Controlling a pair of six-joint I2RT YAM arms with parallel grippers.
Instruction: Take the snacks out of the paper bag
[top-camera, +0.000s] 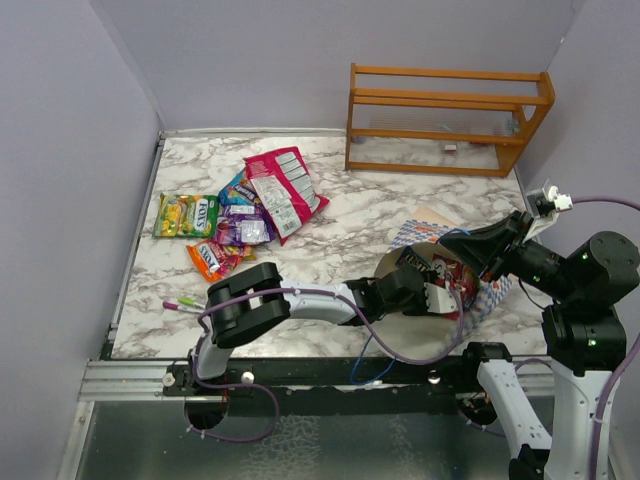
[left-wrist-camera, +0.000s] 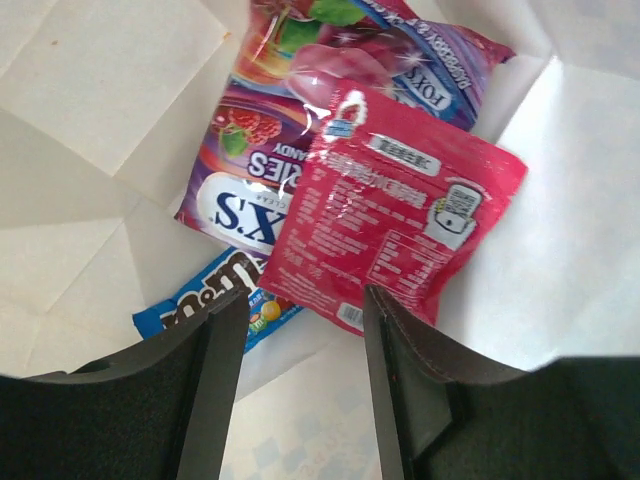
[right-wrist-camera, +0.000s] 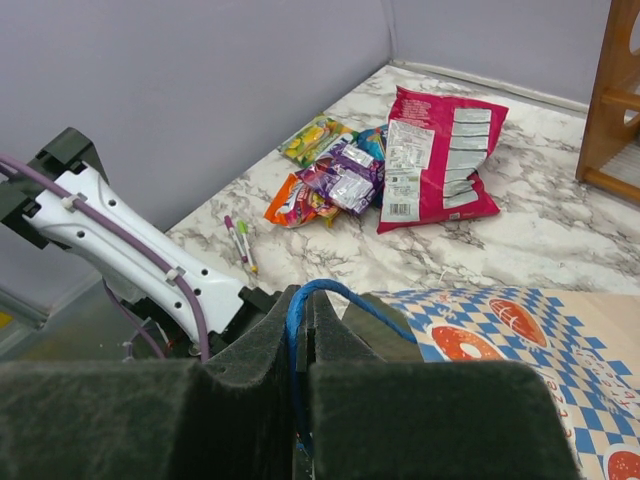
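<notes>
The paper bag (top-camera: 478, 300) lies on its side at the right, its mouth toward the left arm; its chequered outside also shows in the right wrist view (right-wrist-camera: 520, 345). My left gripper (left-wrist-camera: 302, 310) is open inside the bag's cream interior (left-wrist-camera: 90, 120), just short of a red packet (left-wrist-camera: 395, 210), a purple Fox's packet (left-wrist-camera: 250, 190) and a blue M&M's packet (left-wrist-camera: 190, 305). My right gripper (right-wrist-camera: 305, 310) is shut on the bag's blue cord handle (right-wrist-camera: 300, 320) and holds the mouth up. Several snacks (top-camera: 240, 215) lie in a pile on the table at the left, among them a large red-pink packet (top-camera: 285, 190).
An orange wooden rack (top-camera: 445, 120) stands at the back right. Pink and green pens (top-camera: 183, 304) lie near the front left edge, also seen in the right wrist view (right-wrist-camera: 240, 243). Grey walls close in the table's left and back sides.
</notes>
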